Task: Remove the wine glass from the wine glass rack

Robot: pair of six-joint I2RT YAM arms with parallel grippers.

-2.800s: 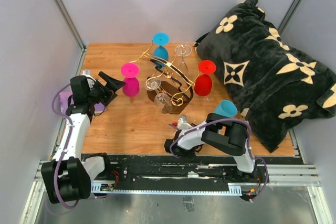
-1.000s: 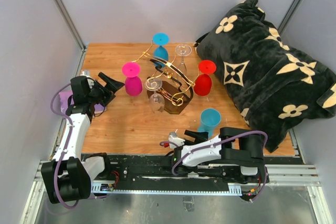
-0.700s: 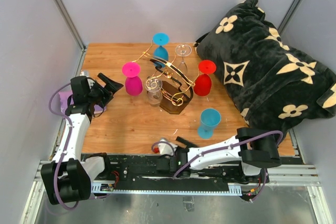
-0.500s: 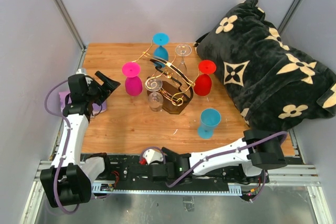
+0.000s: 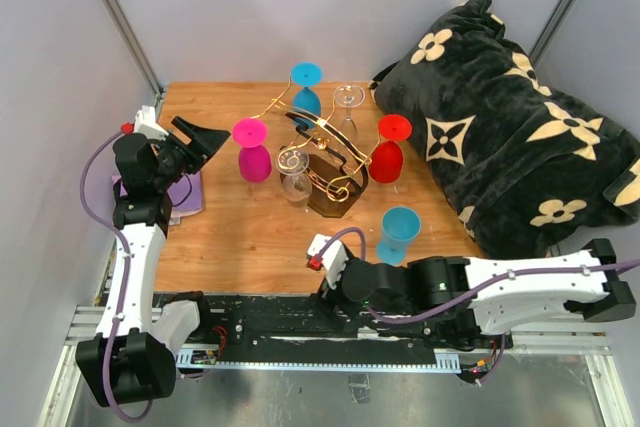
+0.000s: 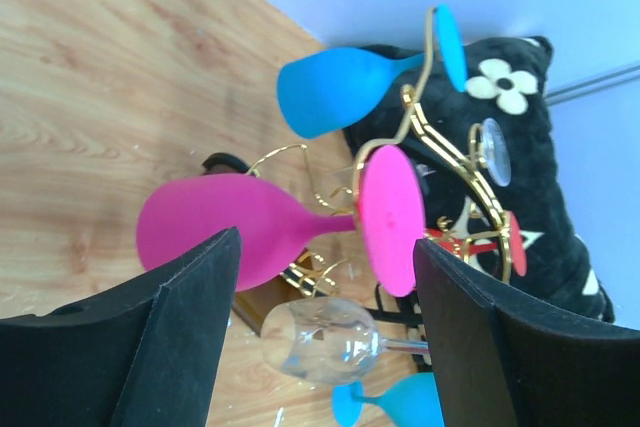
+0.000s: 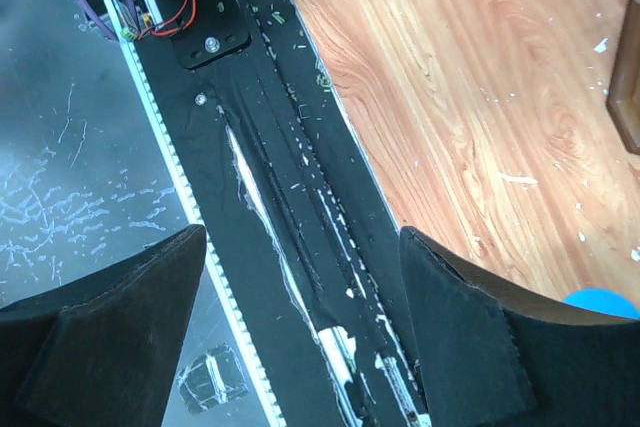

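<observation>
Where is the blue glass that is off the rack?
Top view: the blue glass stands on the table, right of the rack, in front of the red glass.

The hand [image 6: 325,244], fingers parted, frames a pink glass [image 6: 220,232] (a blue glass [image 6: 330,92] just beyond).

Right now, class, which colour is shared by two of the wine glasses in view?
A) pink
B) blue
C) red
B: one blue glass is at the back of the wine glass rack and a second blue glass stands apart on the table, while only one pink glass and one red glass show.
</observation>
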